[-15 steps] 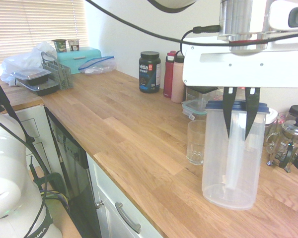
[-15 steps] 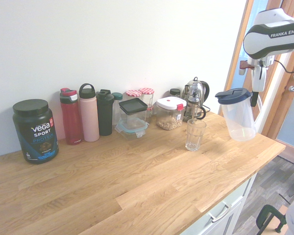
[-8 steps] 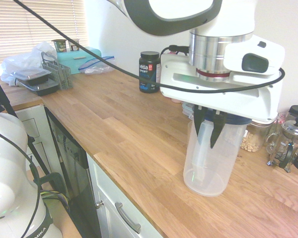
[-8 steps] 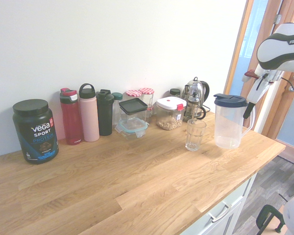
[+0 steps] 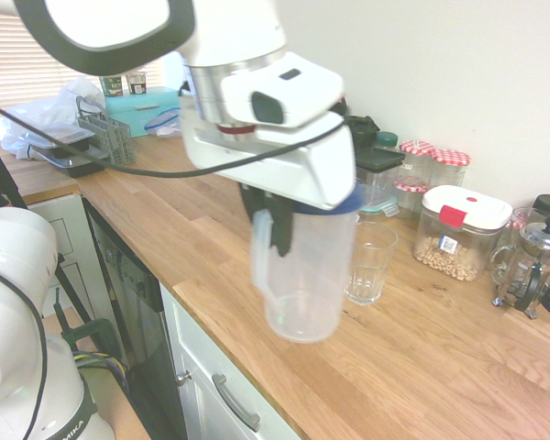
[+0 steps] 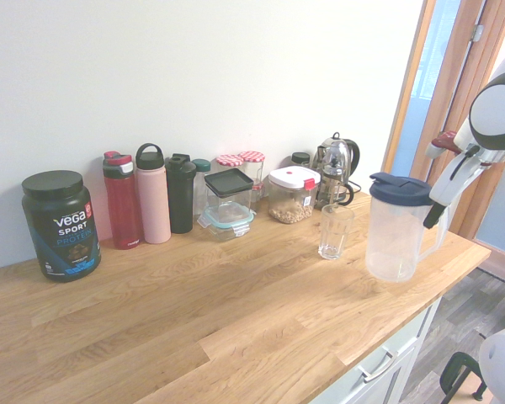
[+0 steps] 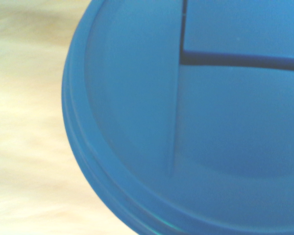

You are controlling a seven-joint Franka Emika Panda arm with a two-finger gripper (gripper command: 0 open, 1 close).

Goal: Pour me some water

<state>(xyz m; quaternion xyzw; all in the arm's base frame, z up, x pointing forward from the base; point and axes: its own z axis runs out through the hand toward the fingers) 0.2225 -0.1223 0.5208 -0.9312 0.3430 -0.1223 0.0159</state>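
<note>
Now the end effector [image 5: 275, 225] grips the clear, empty-looking pitcher [image 6: 393, 227] beside an empty glass [image 6: 334, 231].

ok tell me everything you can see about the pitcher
The pitcher is clear plastic with a dark blue lid and a side handle, and looks empty. The gripper is shut on that handle, holding it slightly tilted above the wooden counter, beside the empty drinking glass and apart from it.
</note>
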